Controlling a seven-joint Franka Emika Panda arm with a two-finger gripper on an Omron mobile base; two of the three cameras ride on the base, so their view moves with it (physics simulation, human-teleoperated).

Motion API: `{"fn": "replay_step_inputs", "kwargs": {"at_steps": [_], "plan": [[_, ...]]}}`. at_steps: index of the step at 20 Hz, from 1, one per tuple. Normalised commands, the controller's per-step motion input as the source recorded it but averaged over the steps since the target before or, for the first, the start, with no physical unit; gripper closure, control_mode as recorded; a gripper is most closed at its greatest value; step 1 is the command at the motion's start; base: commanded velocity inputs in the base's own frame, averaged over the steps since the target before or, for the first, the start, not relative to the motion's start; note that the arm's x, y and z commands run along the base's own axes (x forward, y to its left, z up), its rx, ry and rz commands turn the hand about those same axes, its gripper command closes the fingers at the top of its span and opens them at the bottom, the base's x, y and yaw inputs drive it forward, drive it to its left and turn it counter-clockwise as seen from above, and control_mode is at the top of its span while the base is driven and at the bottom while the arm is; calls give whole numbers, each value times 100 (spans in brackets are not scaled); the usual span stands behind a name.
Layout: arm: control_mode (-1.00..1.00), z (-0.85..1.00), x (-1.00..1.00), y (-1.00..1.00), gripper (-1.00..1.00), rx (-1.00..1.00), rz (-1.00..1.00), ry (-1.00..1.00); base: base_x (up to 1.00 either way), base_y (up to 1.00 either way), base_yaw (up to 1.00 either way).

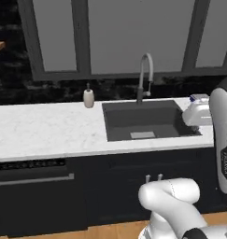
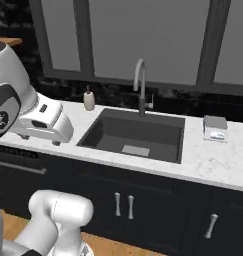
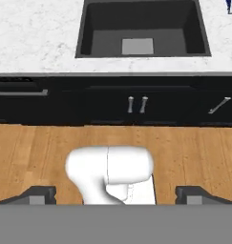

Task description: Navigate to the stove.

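Observation:
The stove is out of view. I face a white marble counter (image 1: 49, 130) with a dark sink (image 1: 147, 122) set into it. My gripper (image 3: 116, 196) hangs above the floor in front of the counter and points down. Its two dark fingertips (image 3: 38, 195) stand wide apart at the bottom of the hand view, open, with nothing between them. The white hand (image 2: 43, 121) sits level with the counter edge, left of the sink (image 2: 135, 134) in the right base view.
A curved faucet (image 1: 144, 77) rises behind the sink, and a soap dispenser (image 1: 88, 97) stands to its left. A dishwasher front (image 1: 33, 196) is under the counter at left. A small box (image 2: 215, 129) lies right of the sink. Dark cabinets (image 3: 136, 104) meet a wooden floor (image 3: 31, 147).

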Motion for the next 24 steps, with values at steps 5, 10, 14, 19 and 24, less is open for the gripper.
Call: {"fn": "replay_step_inputs", "kwargs": {"at_steps": [5,10,14,19,24], "plan": [[100,0,0,0,-100,0,0,0,-76,51,81],[100,0,0,0,-100,0,0,0,-36,26,97],[100,0,0,0,-100,0,0,0,-23,4,100],[100,0,0,0,-100,0,0,0,-22,0,100],[100,0,0,0,-100,0,0,0,-27,0,100]]}}
